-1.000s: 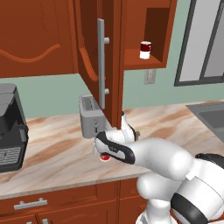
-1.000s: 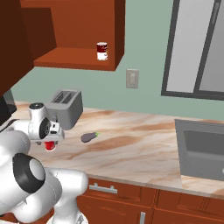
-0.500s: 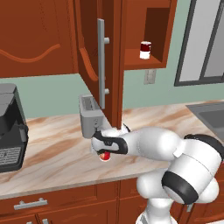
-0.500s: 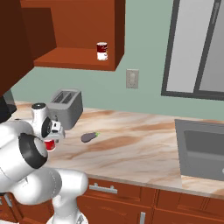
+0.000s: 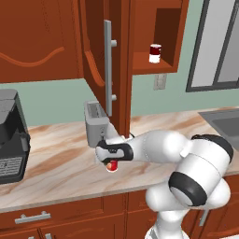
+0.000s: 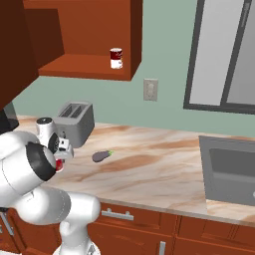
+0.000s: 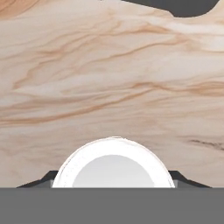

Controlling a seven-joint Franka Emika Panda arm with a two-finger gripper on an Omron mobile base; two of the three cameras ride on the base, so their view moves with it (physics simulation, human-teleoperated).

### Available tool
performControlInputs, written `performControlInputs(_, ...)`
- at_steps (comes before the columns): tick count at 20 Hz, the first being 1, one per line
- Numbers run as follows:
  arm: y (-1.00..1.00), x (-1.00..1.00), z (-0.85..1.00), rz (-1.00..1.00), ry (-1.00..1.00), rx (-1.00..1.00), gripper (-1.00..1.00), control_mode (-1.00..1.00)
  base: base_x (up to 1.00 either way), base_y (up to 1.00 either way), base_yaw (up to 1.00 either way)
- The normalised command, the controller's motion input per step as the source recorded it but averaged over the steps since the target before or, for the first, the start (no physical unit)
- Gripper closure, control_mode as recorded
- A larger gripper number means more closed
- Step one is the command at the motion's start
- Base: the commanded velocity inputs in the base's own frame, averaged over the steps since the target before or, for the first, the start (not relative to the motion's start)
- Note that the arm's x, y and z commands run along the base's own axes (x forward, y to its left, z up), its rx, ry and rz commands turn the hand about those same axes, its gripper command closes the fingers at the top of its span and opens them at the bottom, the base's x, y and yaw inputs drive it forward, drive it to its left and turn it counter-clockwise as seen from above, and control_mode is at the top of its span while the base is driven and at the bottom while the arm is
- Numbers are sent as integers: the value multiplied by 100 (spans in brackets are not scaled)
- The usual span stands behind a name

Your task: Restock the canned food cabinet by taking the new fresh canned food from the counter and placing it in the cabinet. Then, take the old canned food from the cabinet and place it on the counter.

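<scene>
The new fresh canned food (image 5: 111,166), a small bright red can, sits between the fingers of my gripper (image 5: 111,161), which is shut on it just over the counter (image 5: 56,168) in front of the toaster. In the right base view the red can (image 6: 59,165) peeks out beside my gripper (image 6: 61,158). Its pale lid (image 7: 113,168) lies between the dark fingertips (image 7: 49,177) in the hand view. The old canned food (image 5: 155,53) (image 6: 116,58), dark red over white, stands on the shelf of the open cabinet (image 5: 161,67) (image 6: 84,67). The cabinet door's grey bar handle (image 5: 108,67) hangs above my hand.
A silver toaster (image 5: 95,123) (image 6: 74,117) stands right behind the gripper, under the open door. A black coffee machine (image 5: 11,140) is at the left. A small dark eggplant (image 6: 101,156) lies mid-counter. The sink (image 6: 231,169) is set in at the right.
The arm's elbow has risen and the forearm now lies level. The gripper with the red can has stayed almost in place, drifting slightly left.
</scene>
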Motion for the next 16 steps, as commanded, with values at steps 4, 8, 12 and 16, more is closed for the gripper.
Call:
performControlInputs(4,-9,-44,6,0,-9,0,100,-100,0,0,0)
performControlInputs(8,-31,-90,57,0,-35,0,100,-100,0,0,0)
performControlInputs(12,-57,-100,93,0,-50,0,100,-100,0,0,0)
performControlInputs(16,-79,-94,100,0,-50,4,100,-100,0,0,0)
